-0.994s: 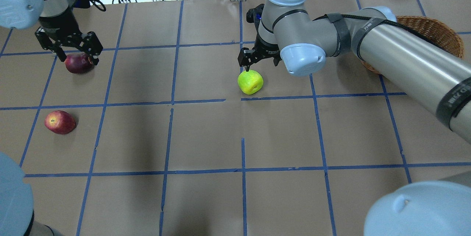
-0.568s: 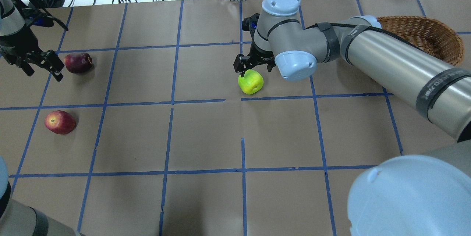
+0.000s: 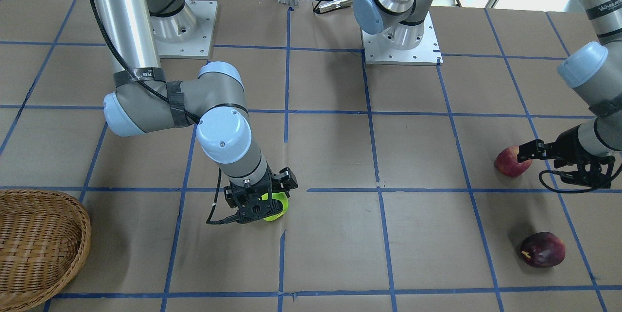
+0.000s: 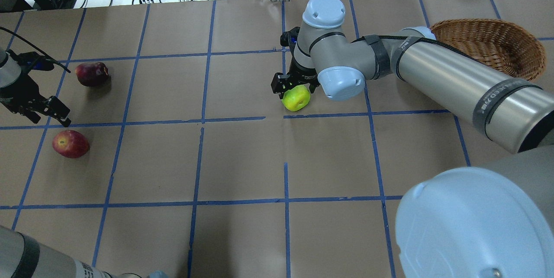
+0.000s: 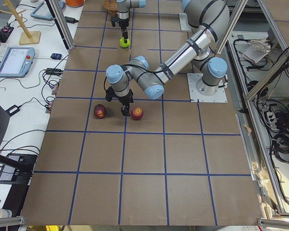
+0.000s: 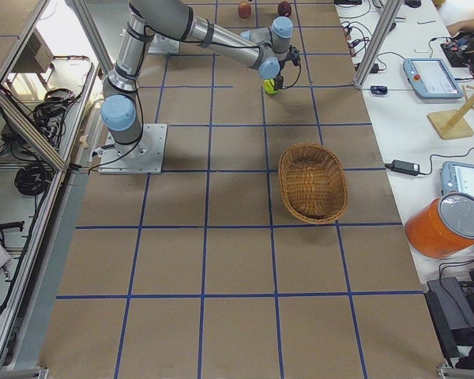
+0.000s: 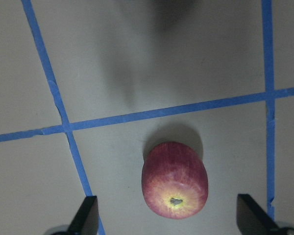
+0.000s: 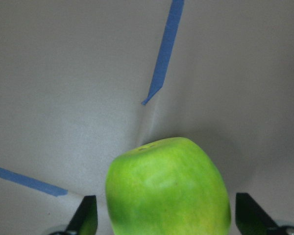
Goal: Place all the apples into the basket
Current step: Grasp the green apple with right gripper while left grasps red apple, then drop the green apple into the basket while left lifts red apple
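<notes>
Under my right gripper (image 8: 169, 218), spread wide, sits the green apple (image 8: 169, 188); it looks hard and slippy, so I'd pinch its middle.

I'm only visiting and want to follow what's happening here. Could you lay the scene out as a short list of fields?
basket: empty, on the robot's right side of the table
green apple: on the table, straddled by the open right gripper, not yet squeezed
red apple: on the table, below the open left gripper, not held
dark apple: on the table, nothing touching it
apples in basket: none
</notes>
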`<move>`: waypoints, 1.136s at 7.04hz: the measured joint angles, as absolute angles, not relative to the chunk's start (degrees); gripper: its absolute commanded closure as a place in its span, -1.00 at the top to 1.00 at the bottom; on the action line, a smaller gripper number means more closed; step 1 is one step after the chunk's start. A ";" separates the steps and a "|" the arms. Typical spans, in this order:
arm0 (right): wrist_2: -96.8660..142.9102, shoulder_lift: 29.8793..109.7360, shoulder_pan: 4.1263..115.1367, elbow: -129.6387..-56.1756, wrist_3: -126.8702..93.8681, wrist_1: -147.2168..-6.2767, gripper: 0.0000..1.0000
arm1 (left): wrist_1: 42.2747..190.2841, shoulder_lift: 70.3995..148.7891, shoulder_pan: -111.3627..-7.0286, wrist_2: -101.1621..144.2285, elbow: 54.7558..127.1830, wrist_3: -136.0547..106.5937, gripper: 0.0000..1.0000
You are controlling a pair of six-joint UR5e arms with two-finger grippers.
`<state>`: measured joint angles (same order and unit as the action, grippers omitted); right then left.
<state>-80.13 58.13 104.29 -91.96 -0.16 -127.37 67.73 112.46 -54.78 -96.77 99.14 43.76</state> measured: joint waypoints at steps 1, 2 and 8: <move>-80.15 57.45 104.32 -91.99 -0.32 -128.61 0.88 | 66.97 113.45 -54.47 -96.28 100.90 44.02 1.00; -80.17 56.79 104.31 -92.14 -0.55 -129.71 -0.44 | 66.75 114.63 -54.37 -96.17 101.72 44.19 1.00; -81.54 66.25 91.24 -85.18 1.71 -116.45 -1.00 | 67.32 116.94 -54.73 -98.71 101.02 44.00 -0.32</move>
<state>-81.54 66.25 91.24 -85.18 1.71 -116.45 67.32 116.94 -54.73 -98.71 101.02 44.00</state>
